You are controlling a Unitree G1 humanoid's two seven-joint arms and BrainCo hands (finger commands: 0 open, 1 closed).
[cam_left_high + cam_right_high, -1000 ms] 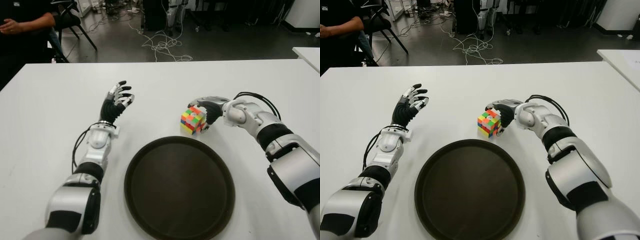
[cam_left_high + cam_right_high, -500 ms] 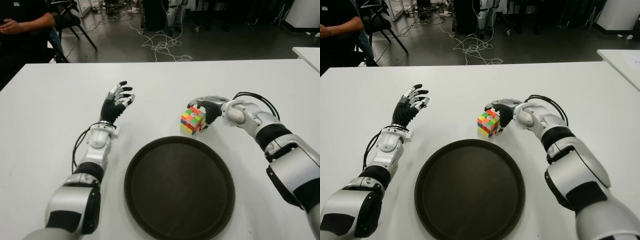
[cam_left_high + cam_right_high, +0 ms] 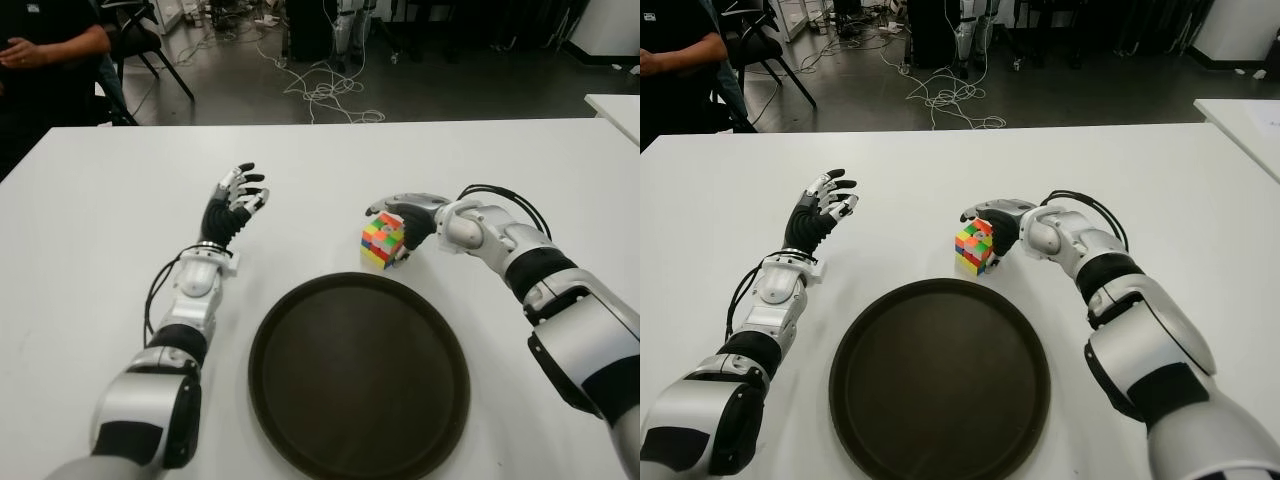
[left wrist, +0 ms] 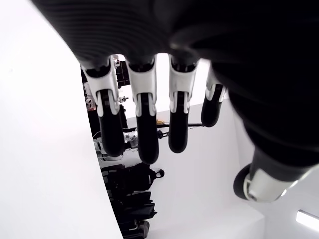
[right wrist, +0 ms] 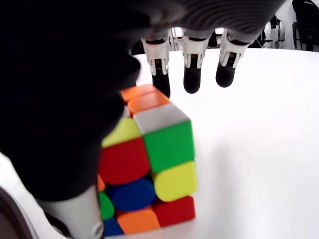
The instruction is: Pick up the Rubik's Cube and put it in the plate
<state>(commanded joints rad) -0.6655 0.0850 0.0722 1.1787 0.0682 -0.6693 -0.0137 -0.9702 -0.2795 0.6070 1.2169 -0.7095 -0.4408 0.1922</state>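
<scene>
A white table (image 3: 90,200) fills the scene, viewed from the robot's head. At the far left edge, beyond the table, a seated person in dark clothing (image 3: 45,50) is partly visible.

On the left side of the table, the robot's silver and black left hand (image 3: 234,200) is raised with its forearm stretched forward. Its fingers are spread and slightly bent, holding nothing. Its wrist view shows four black-tipped fingers (image 4: 140,134) extended against the room beyond the table.

Nearer the robot, in the centre, lies a large round dark brown plate (image 3: 300,420) with a raised rim. Nothing is in it.

Just beyond the plate's far rim, slightly to the right of its centre, sits the multicoloured Rubik's Cube (image 3: 382,241). It is outside the plate, close to the rim. It stands on the table turned at an angle, so one vertical edge faces the robot. As a cube, it has no long axis. Green, yellow, red and orange squares show on its faces.

The robot's silver and black right hand (image 3: 404,213) is against the cube's right and far sides. The right arm reaches in from the lower right, bent at the elbow, with black cables looping over the wrist. In the right wrist view, the palm and thumb press close to one side of the cube (image 5: 149,169), while three fingertips (image 5: 192,79) hang just past its top far edge. The fingers are curled around the cube without lifting it.
</scene>
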